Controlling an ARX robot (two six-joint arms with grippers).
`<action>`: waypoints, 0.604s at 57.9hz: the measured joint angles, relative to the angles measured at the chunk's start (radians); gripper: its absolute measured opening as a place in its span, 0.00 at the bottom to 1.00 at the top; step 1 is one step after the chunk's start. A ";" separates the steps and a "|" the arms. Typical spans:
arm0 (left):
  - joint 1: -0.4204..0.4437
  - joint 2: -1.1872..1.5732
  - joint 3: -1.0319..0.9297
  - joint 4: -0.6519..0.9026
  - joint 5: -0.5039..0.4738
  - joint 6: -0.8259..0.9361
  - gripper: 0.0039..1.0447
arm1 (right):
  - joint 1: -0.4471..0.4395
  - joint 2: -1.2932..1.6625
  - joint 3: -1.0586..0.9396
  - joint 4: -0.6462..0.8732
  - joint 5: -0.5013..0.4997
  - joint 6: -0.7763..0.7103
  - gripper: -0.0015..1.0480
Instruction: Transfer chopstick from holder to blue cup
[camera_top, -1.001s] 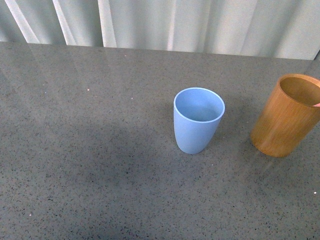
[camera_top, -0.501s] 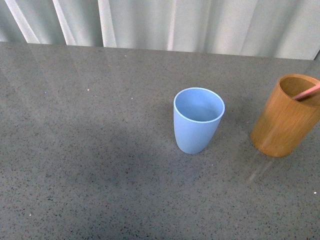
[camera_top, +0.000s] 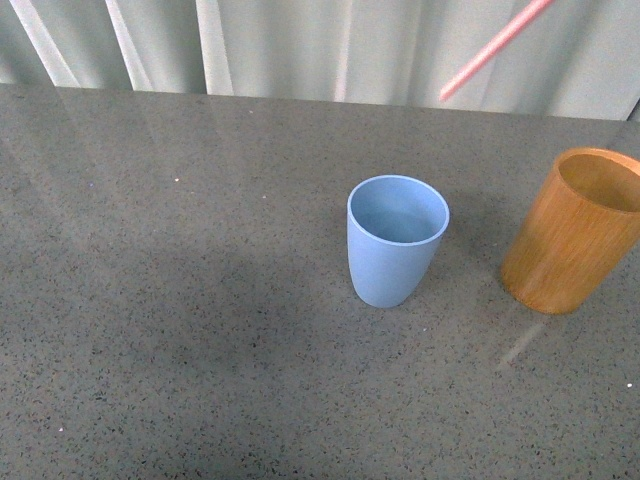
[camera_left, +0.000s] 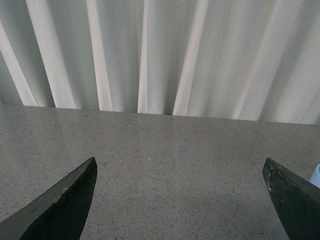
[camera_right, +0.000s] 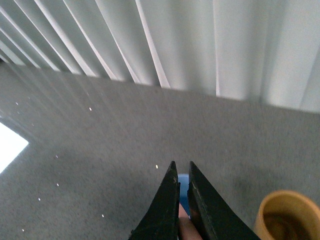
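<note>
The pink chopstick hangs slanted in the air at the top of the front view, above and between the two cups, its lower tip pointing down-left. My right gripper is shut on the chopstick, whose pink end shows between the fingers. A sliver of the blue cup peeks between the fingers, with the holder off to one side. On the table, the light blue cup stands upright and the orange-brown holder stands to its right. My left gripper is open over bare tabletop.
The grey speckled table runs back to a pale pleated curtain. The blue cup's edge just shows at the side of the left wrist view. A bright patch lies on the table in the right wrist view.
The chopstick, resting in the holder with only its end showing half a second ago, has come up out of it and now hangs high, up and left of the holder. Both cups stayed put.
</note>
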 joint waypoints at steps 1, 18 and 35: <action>0.000 0.000 0.000 0.000 0.000 0.000 0.94 | 0.006 0.010 -0.011 0.000 0.014 0.001 0.02; 0.000 0.000 0.000 0.000 0.000 0.000 0.94 | 0.016 0.138 -0.088 0.163 0.053 -0.003 0.02; 0.000 0.000 0.000 0.000 0.000 0.000 0.94 | 0.039 0.303 -0.108 0.261 0.054 -0.005 0.02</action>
